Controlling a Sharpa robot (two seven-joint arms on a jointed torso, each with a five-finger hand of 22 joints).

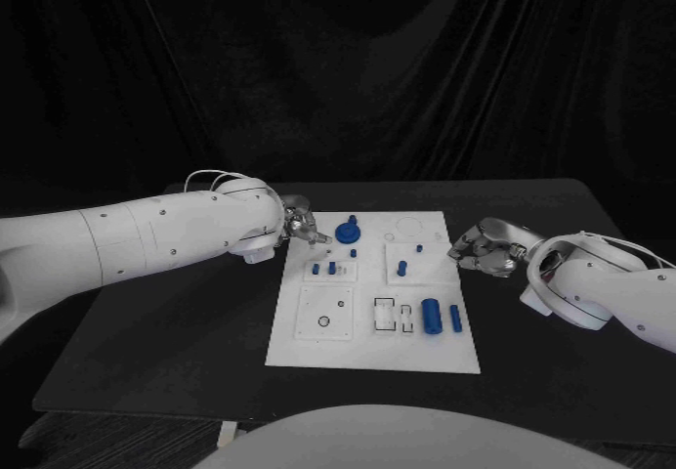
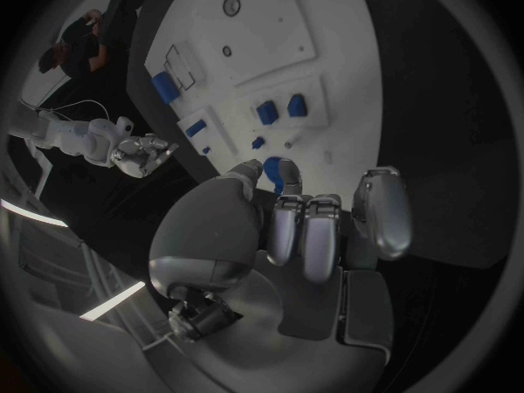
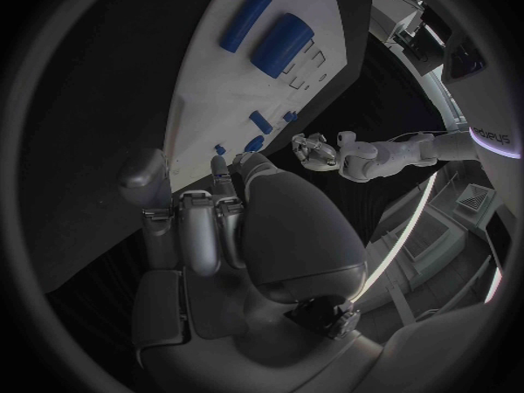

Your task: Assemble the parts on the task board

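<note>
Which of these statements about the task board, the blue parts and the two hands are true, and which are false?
1. The left hand is at the far left edge of the task board. True.
2. The right hand holds the large blue cylinder. False: the cylinder lies on the near right part of the board, apart from that hand.
3. A thinner blue rod lies beside the large blue cylinder. True.
4. The round blue part lies off the board on the black table. False: it sits on the far part of the board.
5. The right hand is beside the right edge of the board. True.
</note>
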